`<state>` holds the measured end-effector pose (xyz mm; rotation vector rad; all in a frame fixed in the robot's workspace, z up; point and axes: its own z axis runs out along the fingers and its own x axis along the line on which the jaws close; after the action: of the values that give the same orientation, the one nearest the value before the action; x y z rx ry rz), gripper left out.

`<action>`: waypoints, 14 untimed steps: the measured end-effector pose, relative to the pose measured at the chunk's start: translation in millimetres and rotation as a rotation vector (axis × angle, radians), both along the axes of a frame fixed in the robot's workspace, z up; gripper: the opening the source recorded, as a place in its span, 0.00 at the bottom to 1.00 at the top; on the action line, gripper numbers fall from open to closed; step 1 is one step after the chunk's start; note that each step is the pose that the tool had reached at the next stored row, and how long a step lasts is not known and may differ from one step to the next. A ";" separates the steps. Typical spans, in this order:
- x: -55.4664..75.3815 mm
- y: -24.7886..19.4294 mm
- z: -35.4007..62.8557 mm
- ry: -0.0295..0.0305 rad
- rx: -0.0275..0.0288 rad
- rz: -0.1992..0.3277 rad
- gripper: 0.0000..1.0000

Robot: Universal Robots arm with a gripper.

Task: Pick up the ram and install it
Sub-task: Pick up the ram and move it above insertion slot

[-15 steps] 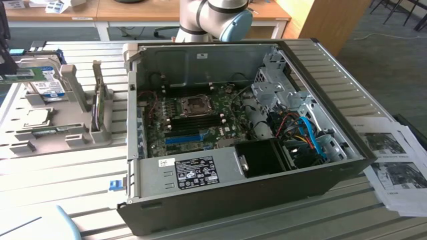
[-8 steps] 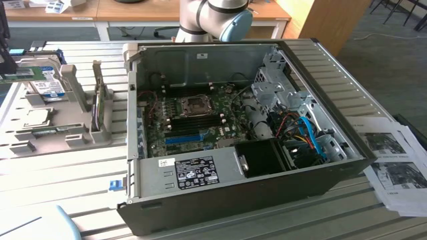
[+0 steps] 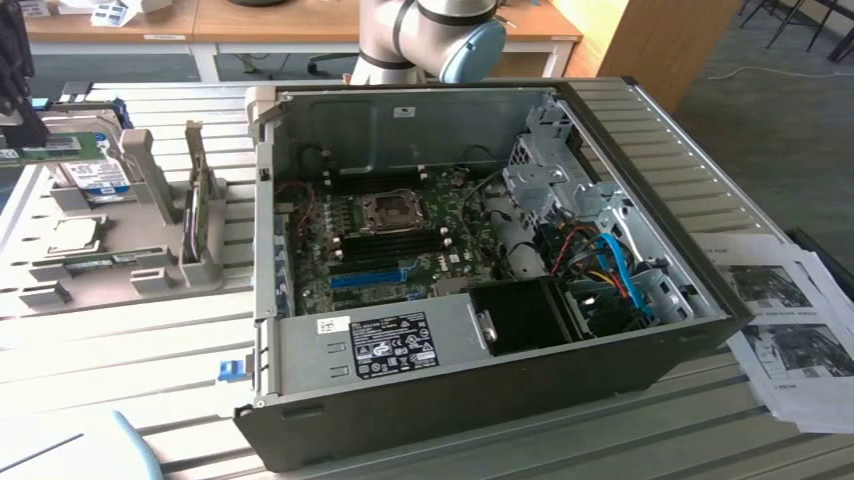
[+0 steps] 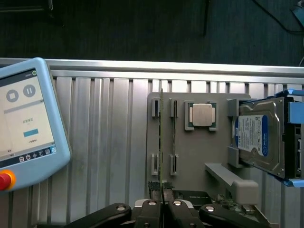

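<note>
Nearest to us, the gripper [image 4: 162,208] is closing its two fingers [image 4: 151,216] on the near end of the ram [image 4: 161,142], pinching the thin green stick between them. The ram is standing on edge and running away from us over the grey fixture plate [image 4: 199,156], alongside the plate's slotted posts. We are not able to tell whether it is seated there or lifted clear.

Further along the plate, a square processor chip [image 4: 201,115] is lying flat, and a blue-labelled hard drive [image 4: 259,135] is sitting in a bracket at the plate's edge. A teach pendant [image 4: 28,123] is resting on the ribbed metal table [image 4: 104,142], well apart from the plate.

In the exterior view we are seeing the open computer case [image 3: 441,420] lying on its side, its motherboard [image 3: 387,240] facing up with a bright-blue slot strip [image 3: 367,277]. Printed sheets [image 3: 787,330] are lying at the exterior view's right.
</note>
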<state>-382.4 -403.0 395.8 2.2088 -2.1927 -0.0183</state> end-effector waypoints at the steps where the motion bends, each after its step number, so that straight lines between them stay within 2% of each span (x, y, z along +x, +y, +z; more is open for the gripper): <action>1: 3.0 0.0 0.0 0.0000 0.0000 0.000 0.11; 14: 25.7 0.0 0.0 0.0009 0.0000 0.000 0.11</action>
<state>-356.8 -403.0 395.8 2.2086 -2.1920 -0.0192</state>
